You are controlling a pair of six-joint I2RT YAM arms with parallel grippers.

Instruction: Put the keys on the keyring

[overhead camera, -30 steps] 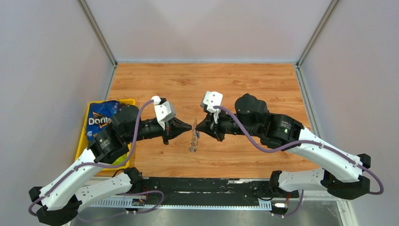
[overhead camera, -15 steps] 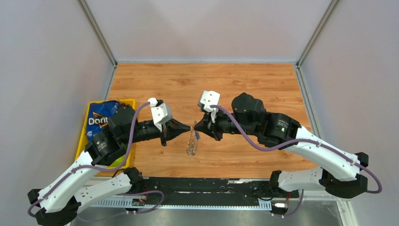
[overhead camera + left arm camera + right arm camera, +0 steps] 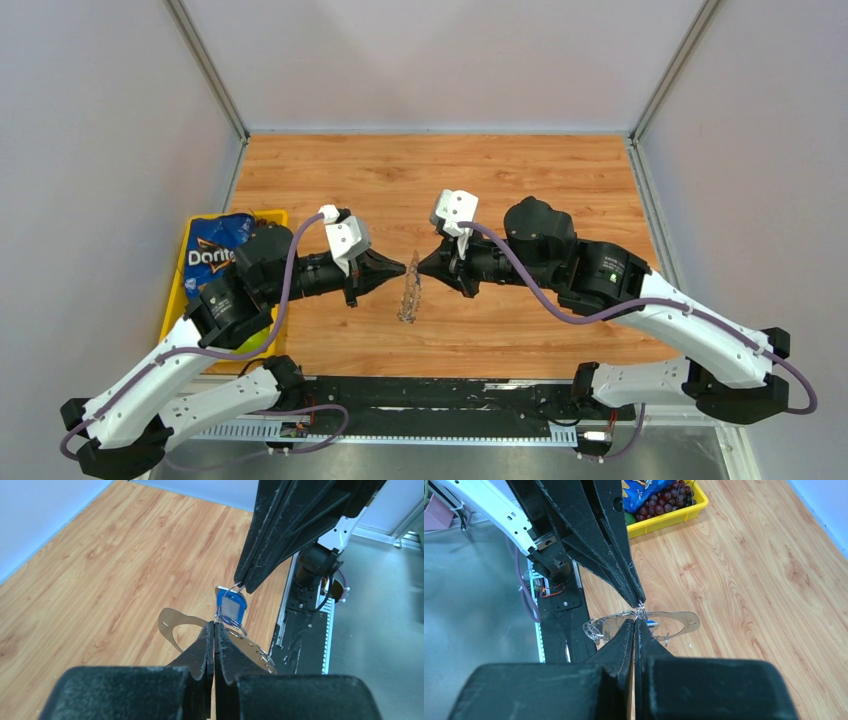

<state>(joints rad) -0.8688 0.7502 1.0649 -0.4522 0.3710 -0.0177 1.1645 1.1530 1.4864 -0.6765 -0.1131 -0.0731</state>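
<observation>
My two grippers meet tip to tip above the middle of the wooden table. The left gripper (image 3: 403,267) (image 3: 214,626) is shut on the rim of the keyring (image 3: 408,298) (image 3: 170,622), a thin flat plate that hangs edge-on below the tips, with small silver rings along one end (image 3: 594,627). The right gripper (image 3: 421,266) (image 3: 634,622) is shut on the thin wire ring of the blue key tag. The tag hangs beside the plate. The keyring also shows in the right wrist view (image 3: 684,616).
A yellow bin (image 3: 275,215) at the left table edge holds a blue Doritos bag (image 3: 213,255) and dark grapes (image 3: 664,500). A black rail (image 3: 430,395) runs along the near edge. Grey walls close the left, far and right sides.
Both grippers shifted a little left together, then back right, staying tip to tip. The hanging keyring swung slightly with them. Both stay shut.
</observation>
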